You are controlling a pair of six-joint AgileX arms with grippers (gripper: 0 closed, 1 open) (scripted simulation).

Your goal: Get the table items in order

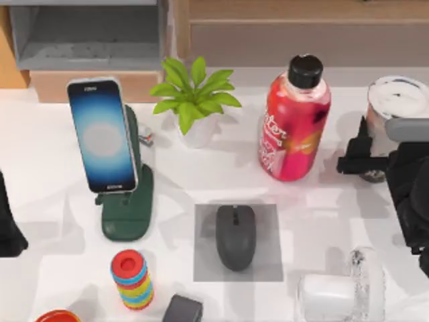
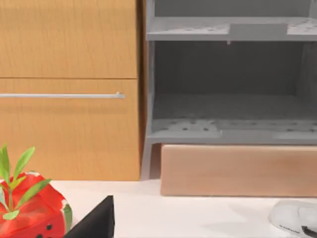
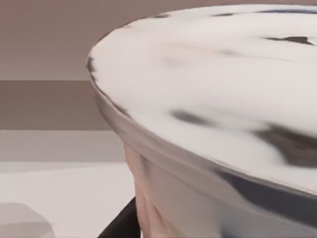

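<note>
The milk-tea cup (image 1: pixel 398 100) stands at the table's (image 1: pixel 40 174) right edge with the right gripper (image 1: pixel 367 161) close beside it (fingers not closed around it).

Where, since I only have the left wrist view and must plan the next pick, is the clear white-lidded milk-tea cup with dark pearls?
Observer: The milk-tea cup stands at the right edge of the white table in the top view, with the right gripper close beside it.
Operator: And the dark grey oval computer mouse?
Observer: It lies on a grey square pad, near the middle front.
Operator: The phone?
Observer: The slim smartphone with a glowing blue-white screen leans on a dark green stand at the left. The left gripper is parked at the left edge.
</note>
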